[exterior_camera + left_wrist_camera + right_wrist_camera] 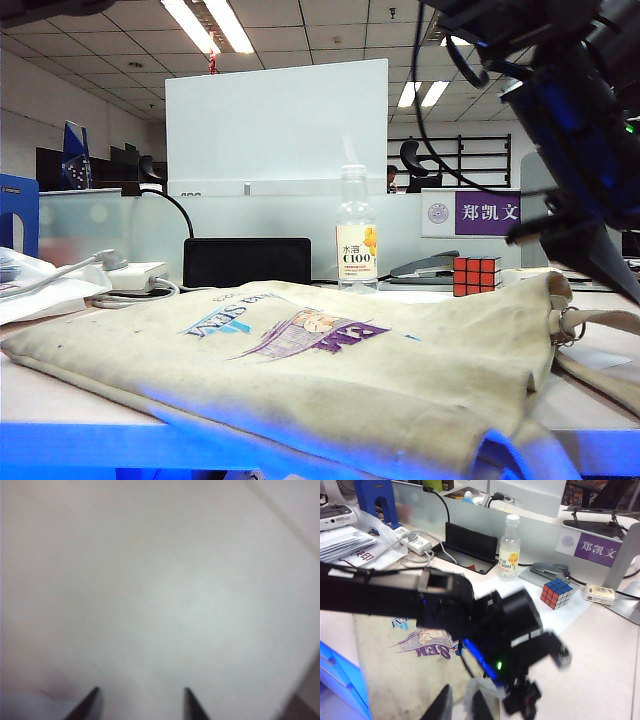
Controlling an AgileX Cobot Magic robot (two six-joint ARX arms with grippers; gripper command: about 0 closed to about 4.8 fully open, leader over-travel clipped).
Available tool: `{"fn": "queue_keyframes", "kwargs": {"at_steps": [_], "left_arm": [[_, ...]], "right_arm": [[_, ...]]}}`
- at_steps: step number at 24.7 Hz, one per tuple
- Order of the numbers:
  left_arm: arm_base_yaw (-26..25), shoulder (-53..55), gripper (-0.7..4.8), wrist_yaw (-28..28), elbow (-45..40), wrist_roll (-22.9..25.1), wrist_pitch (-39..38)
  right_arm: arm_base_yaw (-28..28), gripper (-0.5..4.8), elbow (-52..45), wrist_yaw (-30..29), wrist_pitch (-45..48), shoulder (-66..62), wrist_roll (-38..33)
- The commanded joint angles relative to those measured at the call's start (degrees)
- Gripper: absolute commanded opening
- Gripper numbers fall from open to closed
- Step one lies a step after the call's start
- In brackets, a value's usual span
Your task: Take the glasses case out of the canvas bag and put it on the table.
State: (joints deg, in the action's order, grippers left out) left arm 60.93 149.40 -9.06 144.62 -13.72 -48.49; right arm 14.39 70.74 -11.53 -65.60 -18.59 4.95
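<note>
lying floppy on the smooth table (30, 400), the canvas bag (330, 370); left gripper (140, 700) parted, right gripper (461, 705) narrow.

Bright ceiling strip lights (210, 25), washed-out blurred left wrist view, motion-smeared arm in right wrist view.

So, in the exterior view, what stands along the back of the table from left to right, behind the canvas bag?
White power strip → black rectangular stand → clear drink bottle → grey stapler → Rubik's cube, all behind the canvas bag on the table.
</note>
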Motion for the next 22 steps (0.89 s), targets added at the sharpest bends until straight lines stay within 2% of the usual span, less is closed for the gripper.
{"fn": "queue_keyframes", "kwargs": {"at_steps": [1, 3, 5, 6, 8, 16, 22], "left_arm": [[2.1, -0.1, 2.48, -2.5, 0.2, 0.4, -8.7], [3.3, -0.4, 2.49, -2.1, 0.2, 2.8, -13.9], [4.4, -0.6, 2.58, 1.5, 0.2, 4.9, -18.5], [5.0, -0.6, 2.95, 3.5, 0.2, 5.3, -20.5], [5.3, -1.0, 3.19, 4.3, 0.3, 5.8, -22.7], [4.8, -9.2, 3.2, 8.0, 0.3, 6.3, -21.6], [4.3, -6.6, 3.2, 7.6, 0.3, 6.2, -23.2]], "right_arm": [[0.0, 0.58, 0.2, 0.1, 0.9, 0.0, 0.0], [0.0, 0.58, 0.2, 0.1, 0.9, 0.0, 0.0], [0.0, 0.58, 0.2, 0.1, 0.9, 0.0, 0.0], [0.0, 0.58, 0.2, 0.1, 0.9, 0.0, 0.0], [0.0, 0.58, 0.2, 0.1, 0.9, 0.0, 0.0], [0.0, 0.58, 0.2, 0.0, 1.0, 0.0, 0.0], [0.0, 0.58, 0.2, -0.2, 0.9, 0.0, 0.0]]}}
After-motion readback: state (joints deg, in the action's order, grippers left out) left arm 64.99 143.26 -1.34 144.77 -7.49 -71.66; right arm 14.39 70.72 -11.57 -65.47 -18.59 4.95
